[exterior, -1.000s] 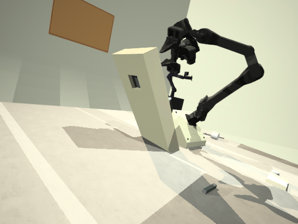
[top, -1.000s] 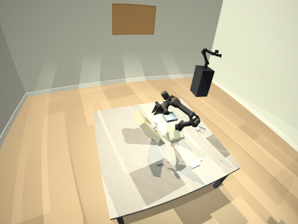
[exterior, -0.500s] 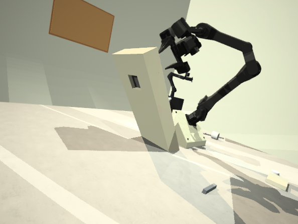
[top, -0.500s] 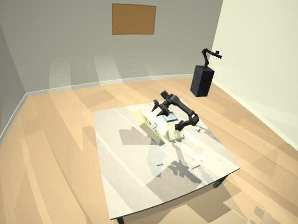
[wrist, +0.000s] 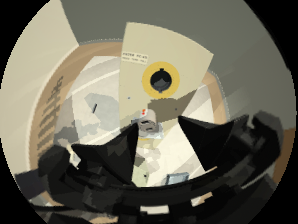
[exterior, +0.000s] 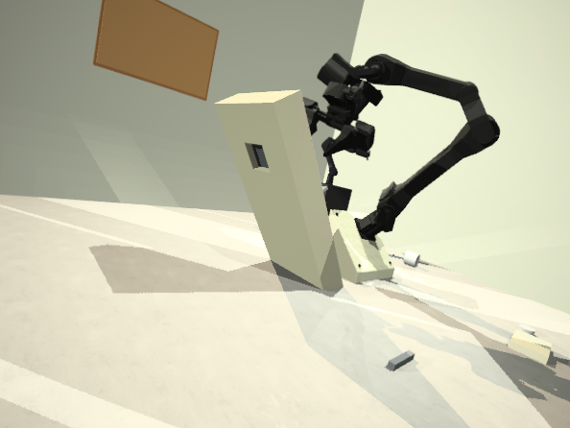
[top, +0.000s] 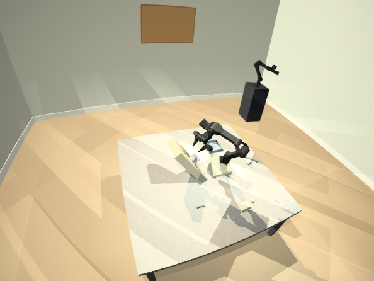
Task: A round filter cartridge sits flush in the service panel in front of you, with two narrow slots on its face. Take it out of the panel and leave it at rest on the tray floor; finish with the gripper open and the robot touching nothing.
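Observation:
The cream service panel leans on the table. Its yellow-ringed socket shows a dark, empty hole. The round grey-white filter cartridge, with red marks, is out of the socket, low in front of the panel's face; I cannot tell whether it rests or is in the air. The panel hides it in the exterior view. My gripper is open above the cartridge, with nothing between the fingers. The blue-grey tray lies behind the gripper, apart from the cartridge.
The arm's cream base block stands right of the panel. A small white spool, a grey bar and a cream block lie on the table. A second arm on a black pedestal stands on the floor.

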Available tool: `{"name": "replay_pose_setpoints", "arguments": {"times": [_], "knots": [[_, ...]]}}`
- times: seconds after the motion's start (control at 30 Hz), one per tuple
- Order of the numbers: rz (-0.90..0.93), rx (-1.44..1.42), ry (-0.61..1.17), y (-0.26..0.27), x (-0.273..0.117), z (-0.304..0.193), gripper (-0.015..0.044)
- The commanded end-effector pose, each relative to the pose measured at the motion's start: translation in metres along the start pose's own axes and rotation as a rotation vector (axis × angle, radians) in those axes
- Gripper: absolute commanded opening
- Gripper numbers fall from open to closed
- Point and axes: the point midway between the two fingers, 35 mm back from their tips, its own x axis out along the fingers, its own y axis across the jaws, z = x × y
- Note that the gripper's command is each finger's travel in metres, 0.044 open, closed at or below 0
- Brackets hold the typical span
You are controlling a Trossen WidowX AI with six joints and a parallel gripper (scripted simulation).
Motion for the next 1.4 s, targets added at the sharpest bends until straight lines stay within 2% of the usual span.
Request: {"name": "replay_pose_setpoints", "arguments": {"times": [0.0, 1.37], "knots": [[0.043, 0.407, 0.116, 0.016, 0.016, -0.025, 0.0305], [0.044, 0.406, 0.114, 0.020, 0.066, -0.030, 0.0305]]}}
